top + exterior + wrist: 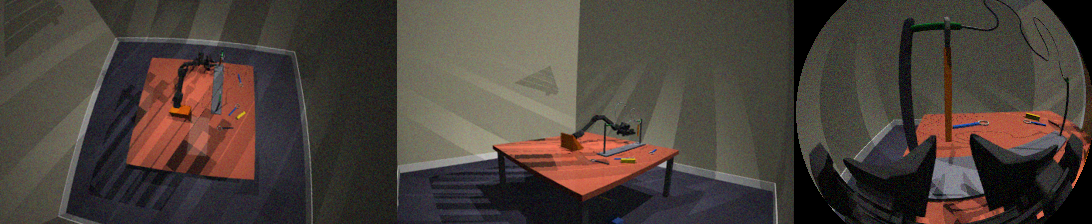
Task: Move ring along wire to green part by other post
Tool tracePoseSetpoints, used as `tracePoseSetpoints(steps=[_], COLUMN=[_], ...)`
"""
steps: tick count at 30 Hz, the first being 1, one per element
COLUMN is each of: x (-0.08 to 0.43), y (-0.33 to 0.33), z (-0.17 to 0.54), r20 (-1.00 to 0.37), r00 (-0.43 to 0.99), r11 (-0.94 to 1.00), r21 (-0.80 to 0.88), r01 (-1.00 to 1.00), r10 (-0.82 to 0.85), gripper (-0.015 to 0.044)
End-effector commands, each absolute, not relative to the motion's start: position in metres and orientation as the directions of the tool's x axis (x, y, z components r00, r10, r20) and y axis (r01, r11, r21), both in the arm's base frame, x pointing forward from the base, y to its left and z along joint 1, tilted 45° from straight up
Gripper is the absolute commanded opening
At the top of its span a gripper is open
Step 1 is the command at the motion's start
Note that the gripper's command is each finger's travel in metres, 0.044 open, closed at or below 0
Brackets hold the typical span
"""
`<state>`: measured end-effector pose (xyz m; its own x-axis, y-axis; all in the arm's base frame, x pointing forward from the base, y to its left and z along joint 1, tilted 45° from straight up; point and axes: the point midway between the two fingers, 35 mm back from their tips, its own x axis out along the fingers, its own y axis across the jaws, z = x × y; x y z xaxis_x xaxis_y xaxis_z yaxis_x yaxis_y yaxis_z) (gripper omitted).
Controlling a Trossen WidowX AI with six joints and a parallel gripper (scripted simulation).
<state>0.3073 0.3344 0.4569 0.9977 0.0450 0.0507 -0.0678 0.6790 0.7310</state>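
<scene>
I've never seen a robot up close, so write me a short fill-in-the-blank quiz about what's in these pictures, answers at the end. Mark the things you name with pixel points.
1. The handle (639, 130) (948, 95) hanging under the ring (947, 31) is coloured ____.
2. The ring hangs on a part of the wire that is coloured ____.
3. Between the fingers of the gripper (633, 131) (953, 140) there is ____.
4. The small block (241, 115) (628, 161) (1032, 117) lying on the table (162, 154) (582, 185) (1004, 122) is coloured ____.

Missing words: orange; green; nothing; yellow.
</scene>
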Motion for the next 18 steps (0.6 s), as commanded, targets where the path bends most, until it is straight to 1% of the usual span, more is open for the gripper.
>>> tracePoseSetpoints(steps=[1, 18], x=[0.307, 0.332], y=[0.337, 0.341], z=[0.459, 0.462], r20=[0.051, 0.053], r00=[0.997, 0.997], r11=[0.676, 0.677], r21=[0.732, 0.732], r01=[-0.080, -0.082], r10=[0.063, 0.063], gripper=[0.0160, 0.0160])
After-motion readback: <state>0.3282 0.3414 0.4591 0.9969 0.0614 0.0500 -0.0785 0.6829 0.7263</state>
